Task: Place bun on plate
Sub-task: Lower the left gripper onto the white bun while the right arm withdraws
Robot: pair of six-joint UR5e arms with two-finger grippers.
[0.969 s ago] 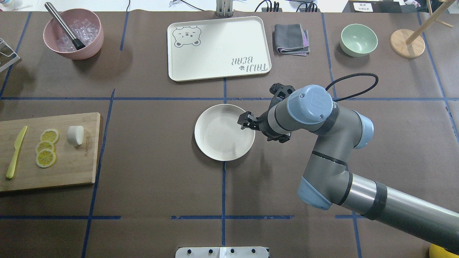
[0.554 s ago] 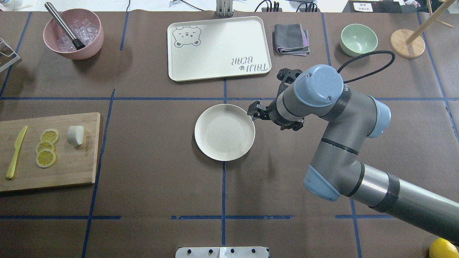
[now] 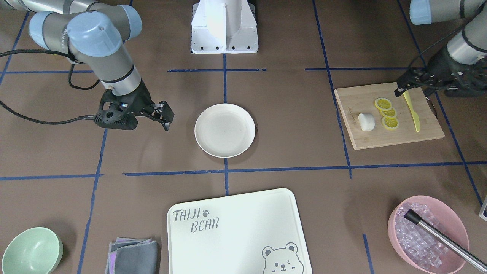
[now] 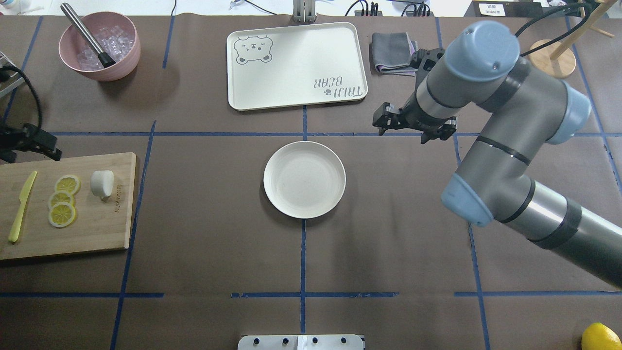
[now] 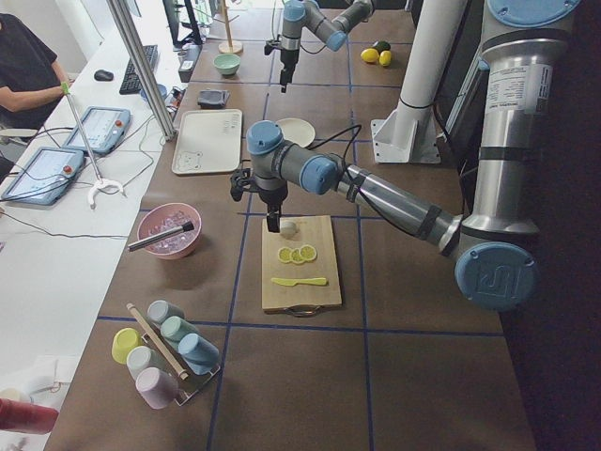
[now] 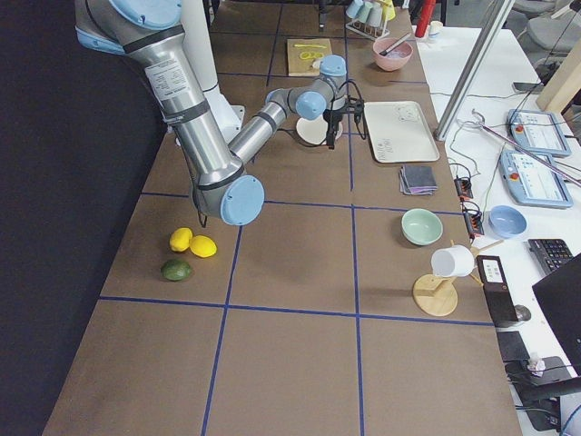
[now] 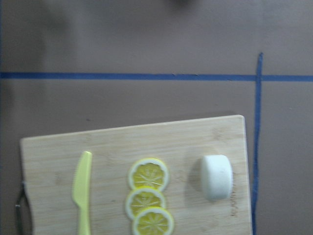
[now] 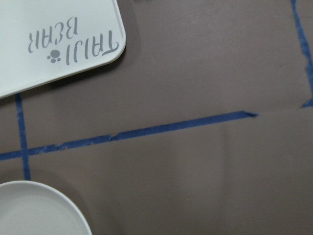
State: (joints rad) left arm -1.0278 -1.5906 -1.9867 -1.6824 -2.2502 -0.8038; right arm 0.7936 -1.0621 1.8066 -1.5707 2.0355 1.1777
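- The bun (image 4: 102, 183) sits on the wooden board (image 4: 97, 228), well apart from the plate (image 4: 304, 179).
- I should lower my left gripper (image 3: 402, 86) straight over it and pinch softly.
- Its fingers are open; the right gripper (image 4: 382, 118) is spread, empty.
- The left wrist view shows the bun big but no plate; overhead shows both.

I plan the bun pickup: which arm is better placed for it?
Left: the left end effector hangs by the cutting board that bears the bun; the right end effector is past the plate, far off.
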